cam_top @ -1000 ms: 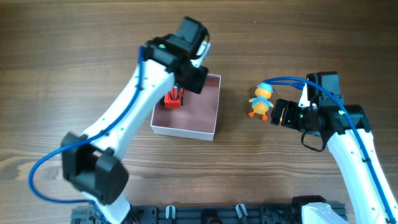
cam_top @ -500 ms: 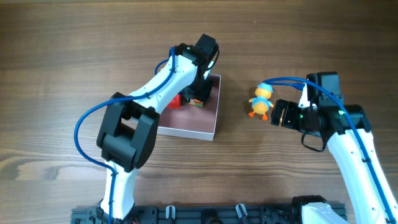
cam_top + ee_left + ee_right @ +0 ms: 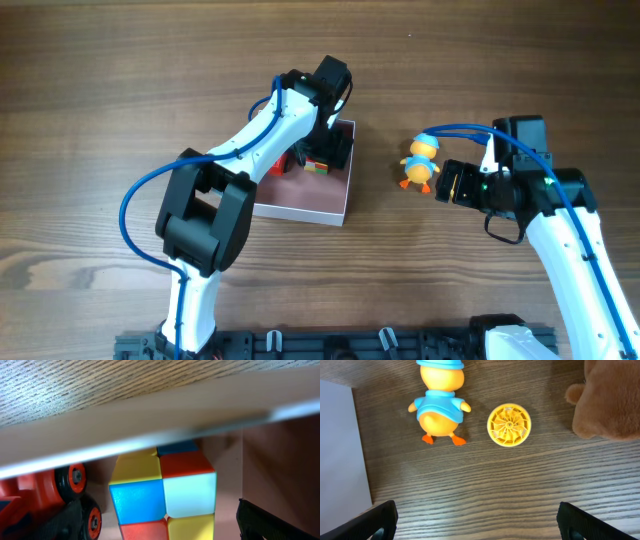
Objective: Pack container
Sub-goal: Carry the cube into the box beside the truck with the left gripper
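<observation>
**Container.** The container (image 3: 305, 195) sits flat on the counter (image 3: 120, 100), near its middle and left of the duck toy (image 3: 440, 407). Its thin white walls suggest a light, probably card box. Expect the walls to flex under a pinch and the box to slide if nudged sideways. If it must be moved, pinch one wall at mid-length rather than at a corner. Otherwise load it from above without touching it.

**Left tool.** The left tool (image 3: 322, 150) is inside the far part of the box. Its fingers are spread wider than the coloured cube (image 3: 162, 492) between them, with a gap on each side. It is released and grips nothing. A red toy car (image 3: 45, 490) lies just left of the cube.

**Right tool.** The right tool (image 3: 482, 522) is wide apart and empty, hovering near the duck, a yellow disc (image 3: 509, 425) and a brown plush (image 3: 610, 400).
</observation>
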Robot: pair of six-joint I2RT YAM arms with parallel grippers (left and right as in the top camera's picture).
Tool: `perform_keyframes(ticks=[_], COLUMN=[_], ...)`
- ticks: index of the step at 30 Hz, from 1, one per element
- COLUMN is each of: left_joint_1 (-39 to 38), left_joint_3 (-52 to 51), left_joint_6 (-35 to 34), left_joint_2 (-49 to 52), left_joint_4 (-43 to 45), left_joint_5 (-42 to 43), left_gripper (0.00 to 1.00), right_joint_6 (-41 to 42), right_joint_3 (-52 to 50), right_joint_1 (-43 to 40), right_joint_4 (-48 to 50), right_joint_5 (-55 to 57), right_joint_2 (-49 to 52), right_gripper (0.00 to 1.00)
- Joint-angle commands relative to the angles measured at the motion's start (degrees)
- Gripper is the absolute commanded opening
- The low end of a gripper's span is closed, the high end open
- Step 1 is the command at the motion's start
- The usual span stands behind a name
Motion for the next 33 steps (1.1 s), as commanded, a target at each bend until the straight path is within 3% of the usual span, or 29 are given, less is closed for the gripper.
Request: perform_keyframes(ticks=[1,8,11,12,13,14,16,33], left_joint_1=[0.39,0.37,0.39,0.39,0.37,0.37,0.15,-3.74], left_joint_3=[0.37,0.52,0.5,0.5,0.5,0.5,0.48,0.26], left_joint_6=[0.07,0.04,0.04,0.04,0.04,0.0,-0.98,-3.17], left_joint_2=[-3.04,-10.51,-12.52,-12.55,-12.55,-12.44,-12.2,-2.54], left_joint_4=[-0.13,0.66,1.77,1.81,1.88,1.9,1.86,4.63], left_joint_5=[-1.51,-1.38,4.13,5.25,5.68,5.68,5.68,3.02], left_gripper=[1.0,1.0,1.0,0.79,0.45,0.26,0.04,0.04], right_joint_6=[-0.7,-0.7,-0.68,-0.7,-0.7,-0.7,-0.7,-0.7], right_joint_3=[0.44,0.44,0.44,0.44,0.44,0.44,0.44,0.44], right_joint_1=[0.24,0.24,0.24,0.24,0.24,0.24,0.24,0.24], right_joint_4=[-0.09,-0.22,-0.22,-0.2,-0.2,-0.2,-0.17,-0.22], right_joint_5=[1.18,1.2,1.18,1.18,1.18,1.18,1.2,1.18], right_joint_2=[0.31,0.31,0.31,0.31,0.31,0.31,0.31,0.31], right_gripper=[1.0,1.0,1.0,1.0,1.0,1.0,1.0,1.0])
